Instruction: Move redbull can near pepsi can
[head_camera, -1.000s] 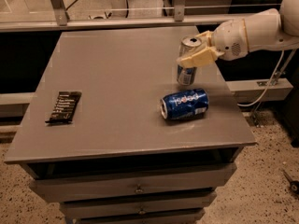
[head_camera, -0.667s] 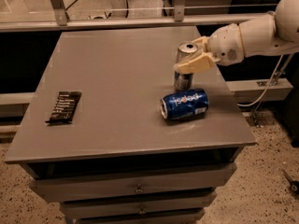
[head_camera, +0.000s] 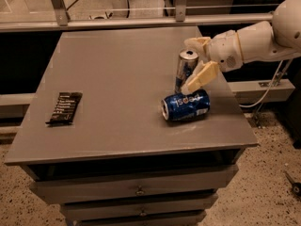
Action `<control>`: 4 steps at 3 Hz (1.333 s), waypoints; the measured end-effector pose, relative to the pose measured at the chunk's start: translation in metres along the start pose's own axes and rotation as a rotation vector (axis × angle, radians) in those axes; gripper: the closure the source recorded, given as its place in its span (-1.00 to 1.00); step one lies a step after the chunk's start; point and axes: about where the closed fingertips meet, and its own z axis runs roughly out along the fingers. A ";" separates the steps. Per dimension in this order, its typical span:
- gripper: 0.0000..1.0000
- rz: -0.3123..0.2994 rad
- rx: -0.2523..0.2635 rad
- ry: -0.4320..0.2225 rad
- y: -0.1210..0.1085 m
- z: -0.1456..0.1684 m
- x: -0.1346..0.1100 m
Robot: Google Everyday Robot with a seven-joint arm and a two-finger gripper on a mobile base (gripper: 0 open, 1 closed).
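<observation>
The redbull can [head_camera: 186,68] is slim and silver. It stands upright on the grey table [head_camera: 117,69], right behind the pepsi can [head_camera: 186,106] and almost touching it. The pepsi can is blue with white lettering and lies on its side near the table's right front. My gripper [head_camera: 192,66] reaches in from the right on a white arm. Its cream fingers [head_camera: 202,76] are spread wide, one behind the redbull can and one in front of it. They stand apart from the can.
A dark snack packet [head_camera: 64,108] lies near the table's left edge. The table's right edge is close beside both cans. Drawers sit below the tabletop. A metal rail [head_camera: 117,22] runs behind the table.
The gripper carried the redbull can down and left to the spot behind the pepsi can. The fingers have spread apart from it. The pepsi can has not moved.
</observation>
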 end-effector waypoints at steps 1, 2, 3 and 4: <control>-1.00 0.001 0.036 0.015 -0.008 -0.009 0.006; -1.00 0.039 0.224 -0.060 -0.047 -0.078 0.031; -1.00 0.097 0.382 -0.154 -0.073 -0.149 0.066; -1.00 0.097 0.386 -0.161 -0.075 -0.152 0.067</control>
